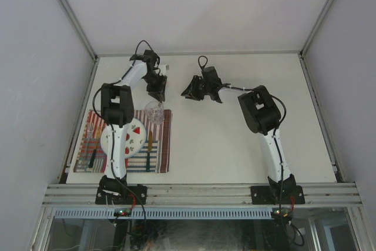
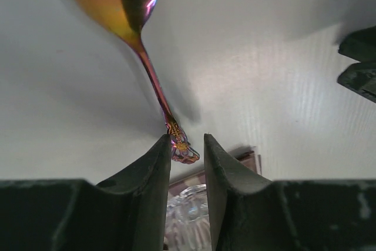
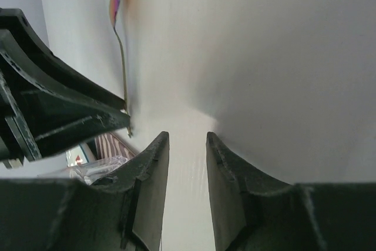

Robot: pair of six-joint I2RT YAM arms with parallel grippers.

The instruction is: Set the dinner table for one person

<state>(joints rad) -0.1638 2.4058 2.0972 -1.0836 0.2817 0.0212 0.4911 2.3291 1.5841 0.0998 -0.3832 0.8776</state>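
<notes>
An iridescent rainbow spoon (image 2: 126, 4) is held by the end of its handle between the fingertips of my left gripper (image 2: 184, 139), which hangs over the far left of the dinner table (image 1: 235, 139). In the right wrist view the spoon (image 3: 121, 45) rises thin from the left gripper's fingers (image 3: 59, 98). A clear glass (image 1: 155, 111) stands just below that gripper, on the corner of the striped placemat (image 1: 161, 145). My right gripper (image 1: 189, 93) hovers close to the right of the left one, its jaws (image 3: 187, 136) apart with nothing between them.
On the placemat lies a white plate (image 1: 138, 139) with red marks, partly hidden by the left arm. Cutlery lies on both sides of it, a dark-handled piece (image 1: 93, 158) at the left and another (image 1: 149, 142) at the right. Aluminium rails (image 1: 200, 192) edge the table.
</notes>
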